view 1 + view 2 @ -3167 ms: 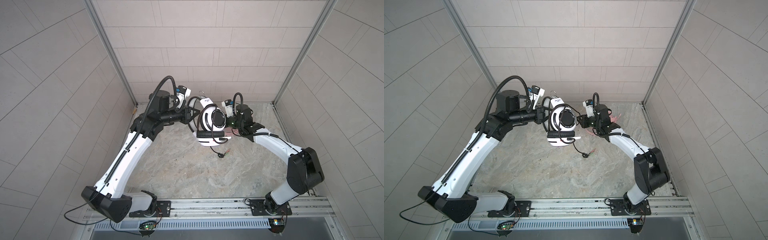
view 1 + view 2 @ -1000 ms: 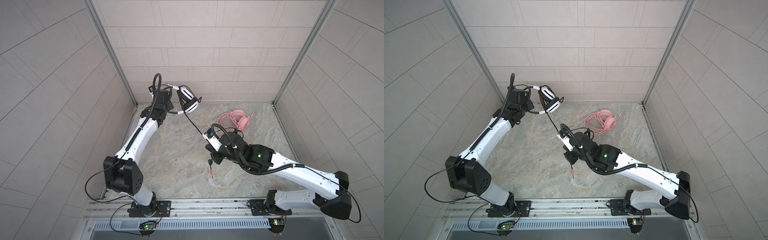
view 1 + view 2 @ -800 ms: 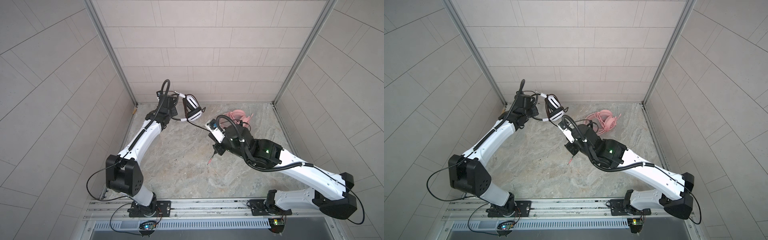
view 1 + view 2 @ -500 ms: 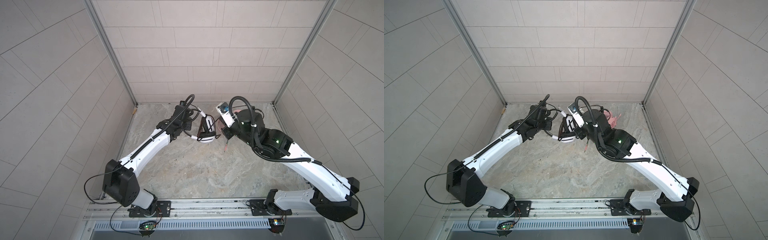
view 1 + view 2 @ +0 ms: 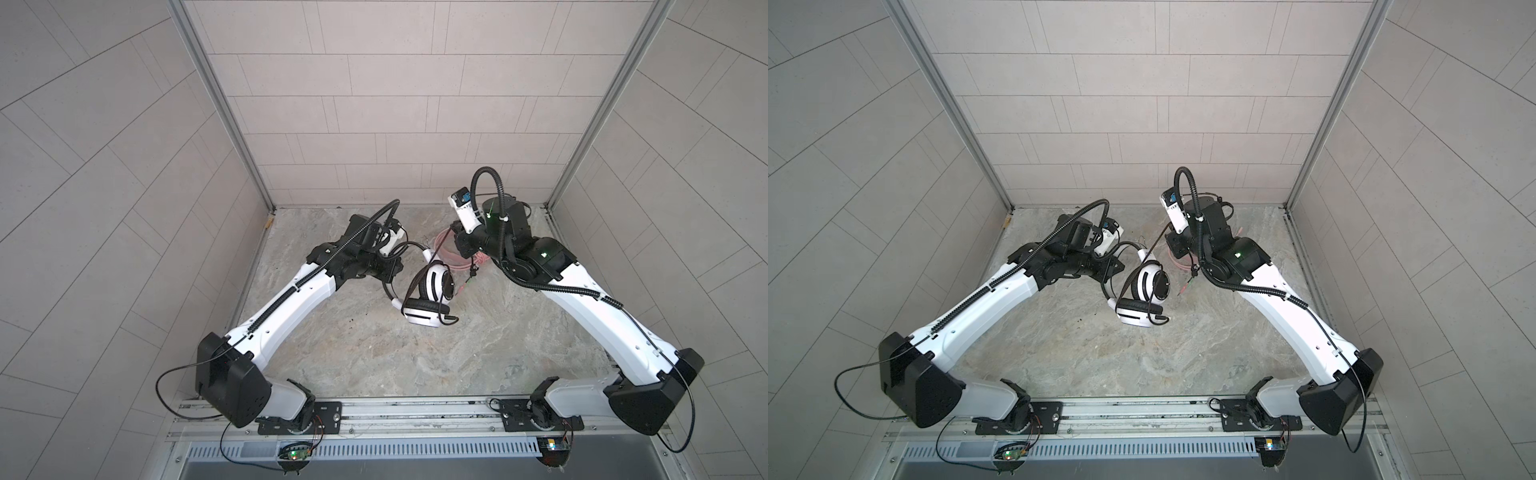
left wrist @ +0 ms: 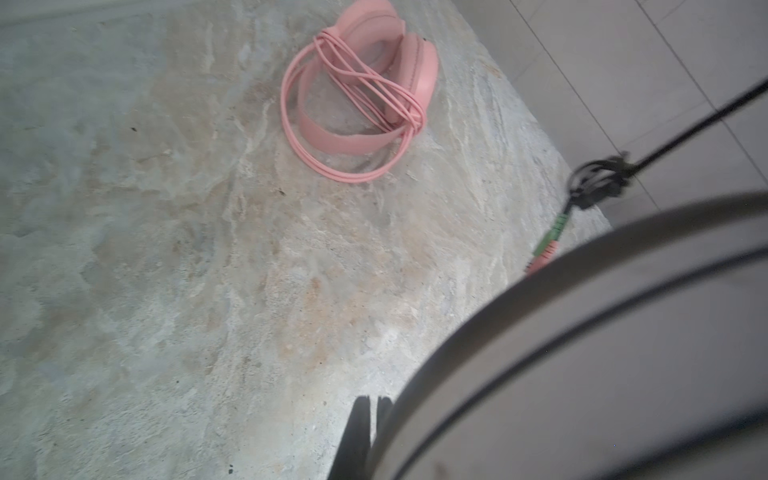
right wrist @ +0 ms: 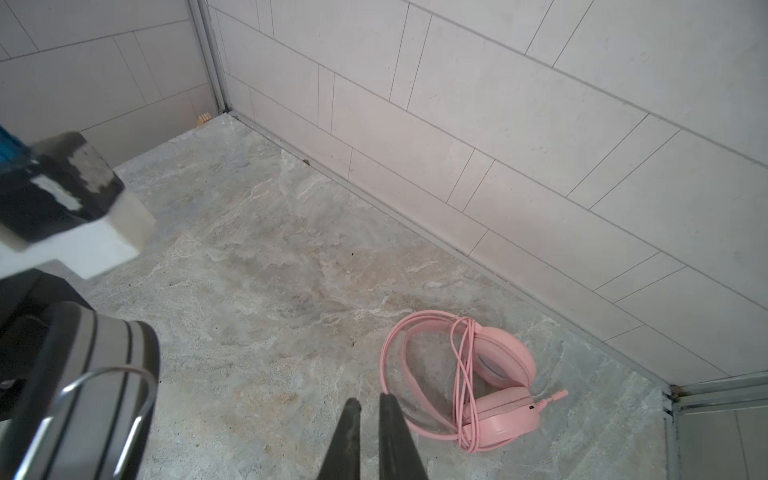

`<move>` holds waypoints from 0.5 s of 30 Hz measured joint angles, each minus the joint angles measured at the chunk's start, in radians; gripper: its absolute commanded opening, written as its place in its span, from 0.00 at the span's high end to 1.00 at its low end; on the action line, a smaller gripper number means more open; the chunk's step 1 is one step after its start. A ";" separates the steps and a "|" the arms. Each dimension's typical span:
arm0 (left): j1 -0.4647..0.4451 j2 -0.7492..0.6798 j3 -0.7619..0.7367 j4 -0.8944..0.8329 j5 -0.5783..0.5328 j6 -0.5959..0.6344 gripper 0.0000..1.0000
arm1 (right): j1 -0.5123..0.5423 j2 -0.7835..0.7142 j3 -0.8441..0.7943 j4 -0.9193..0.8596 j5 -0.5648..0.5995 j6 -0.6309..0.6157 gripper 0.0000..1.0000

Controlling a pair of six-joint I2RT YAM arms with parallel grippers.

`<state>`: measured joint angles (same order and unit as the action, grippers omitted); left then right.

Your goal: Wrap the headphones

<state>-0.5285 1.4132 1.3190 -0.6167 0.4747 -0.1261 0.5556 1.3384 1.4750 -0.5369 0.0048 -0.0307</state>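
The white-and-black headphones [image 5: 434, 286] [image 5: 1148, 286] hang above the stone floor, mid-table. My left gripper [image 5: 392, 270] [image 6: 372, 409] is shut on the headband [image 6: 582, 332]. The thin black cable [image 5: 440, 249] runs from the headband up to my right gripper [image 5: 456, 239] [image 7: 370, 405], whose fingers stand almost together. Below that gripper the cable's plug end [image 5: 467, 280] [image 6: 548, 241] dangles. The grip point itself is hidden in the right wrist view. The pink headphones [image 7: 498, 374] [image 6: 365, 83] [image 5: 446, 257] lie wrapped in their own cable at the back, partly behind my right arm.
Tiled walls close in the back and both sides, with metal corner posts [image 5: 224, 104]. A metal rail [image 5: 415, 409] carrying both arm bases runs along the front. A small tan scrap [image 7: 203, 118] sits in the back left corner.
The left arm swung the white-and-black headphones from the back, left of centre, to the middle and lower. The right gripper carried the cable from the front middle up to the back, above the pink headphones.
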 measured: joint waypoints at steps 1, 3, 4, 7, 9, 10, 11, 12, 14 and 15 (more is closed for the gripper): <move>0.006 -0.004 0.000 -0.001 0.030 -0.002 1.00 | -0.004 0.000 -0.018 0.009 -0.013 0.010 0.87; 0.017 -0.017 0.000 -0.001 0.068 -0.013 1.00 | -0.011 0.000 -0.048 0.023 -0.041 0.029 0.87; 0.021 -0.027 0.001 0.002 0.082 -0.018 1.00 | -0.014 0.000 -0.066 0.038 -0.059 0.042 0.86; 0.033 -0.060 0.008 0.006 0.109 -0.031 1.00 | -0.024 0.000 -0.109 0.077 -0.127 0.087 0.84; 0.038 -0.080 0.023 0.009 0.116 -0.036 1.00 | -0.028 0.000 -0.140 0.109 -0.177 0.122 0.84; 0.039 -0.089 0.028 0.014 0.118 -0.039 1.00 | -0.029 0.000 -0.155 0.126 -0.201 0.138 0.83; 0.042 -0.098 0.033 0.020 0.121 -0.042 1.00 | -0.029 0.000 -0.167 0.137 -0.218 0.151 0.83; 0.048 -0.106 0.035 0.029 0.124 -0.048 1.00 | -0.029 0.000 -0.180 0.150 -0.237 0.168 0.83; 0.059 -0.122 0.035 0.049 0.130 -0.064 1.00 | -0.029 0.000 -0.200 0.176 -0.273 0.197 0.82; 0.066 -0.129 0.035 0.061 0.134 -0.072 1.00 | -0.030 0.000 -0.208 0.190 -0.293 0.211 0.82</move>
<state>-0.4629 1.2846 1.3540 -0.5560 0.6083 -0.1986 0.5255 1.3384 1.2667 -0.3466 -0.2882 0.1806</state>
